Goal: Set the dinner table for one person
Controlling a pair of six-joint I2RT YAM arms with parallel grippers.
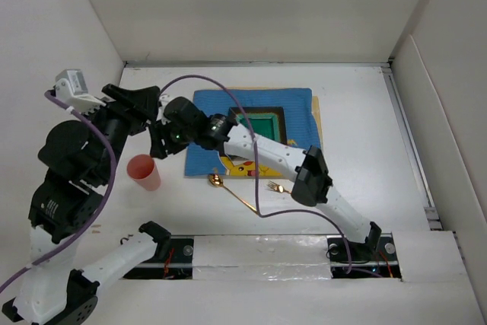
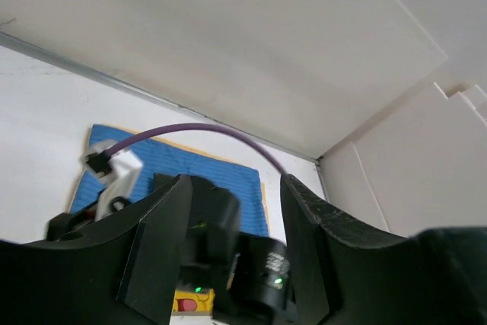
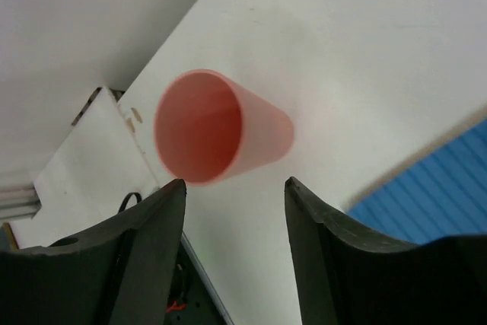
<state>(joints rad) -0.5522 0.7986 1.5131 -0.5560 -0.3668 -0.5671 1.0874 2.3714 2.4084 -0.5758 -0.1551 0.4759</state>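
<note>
Right arm (image 1: 278,155) hides much of the yellow character (image 1: 242,169) on the placemat (image 1: 293,112); fork (image 1: 275,186) partly hidden

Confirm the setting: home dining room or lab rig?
Most likely a lab test cell: white tabletop boxed in by plain white panels, two robot arms mounted at its near edge, plus blue placemat, pink cup, gold spoon as props.

A: What encloses the space?
B: Just plain white wall panels (image 1: 251,5) behind and at both sides; a thin grey metal strip (image 1: 259,63) where the back one meets the flat matte white counter (image 1: 365,119).
A: Light?
B: Soft, even.
</note>
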